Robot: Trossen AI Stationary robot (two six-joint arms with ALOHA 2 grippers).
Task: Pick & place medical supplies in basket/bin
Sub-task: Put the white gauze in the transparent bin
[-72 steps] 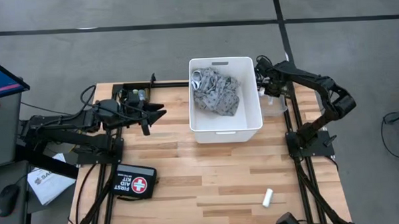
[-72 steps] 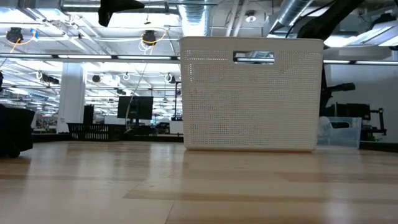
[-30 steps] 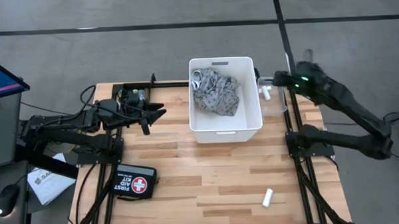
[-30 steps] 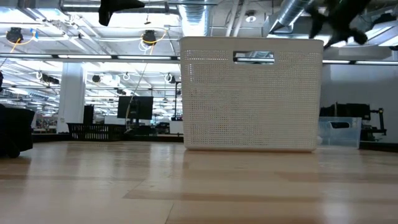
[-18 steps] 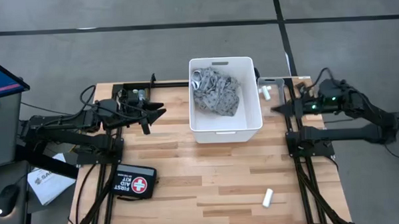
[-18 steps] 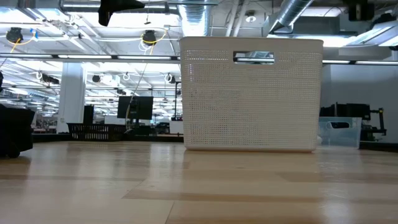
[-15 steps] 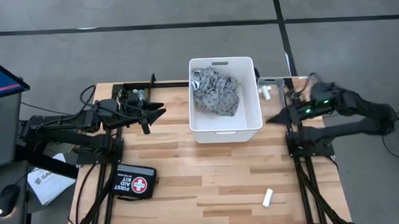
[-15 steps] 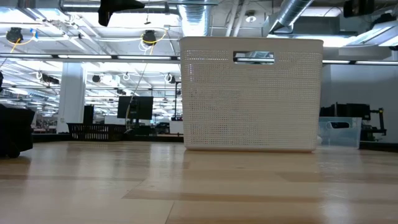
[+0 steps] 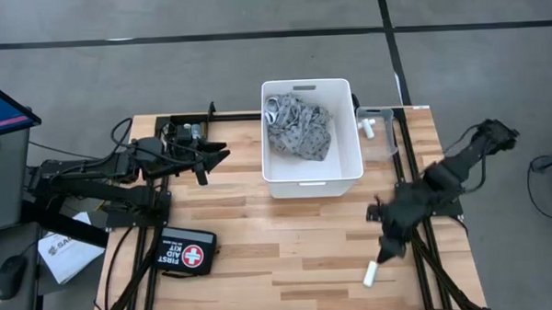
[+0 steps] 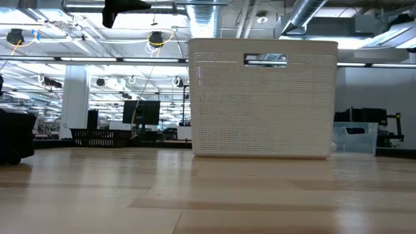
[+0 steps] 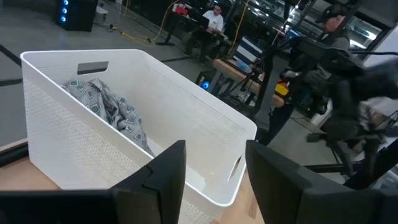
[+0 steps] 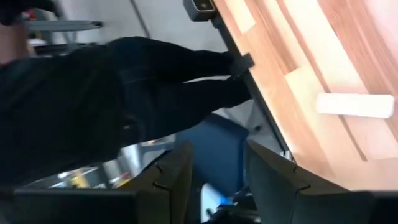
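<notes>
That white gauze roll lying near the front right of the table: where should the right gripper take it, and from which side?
Grip the gauze roll around its middle, coming straight down with the fingers across its short width. It lies flat on the bare table, slightly angled, with nothing touching it. The right gripper, jaws open, hangs just beside it.

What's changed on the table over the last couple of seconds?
The right gripper swung from the small clear bin, where a gauze roll now lies, toward the near edge, above the loose gauze roll. The left gripper, white tub, bandage and pouch stayed put.
</notes>
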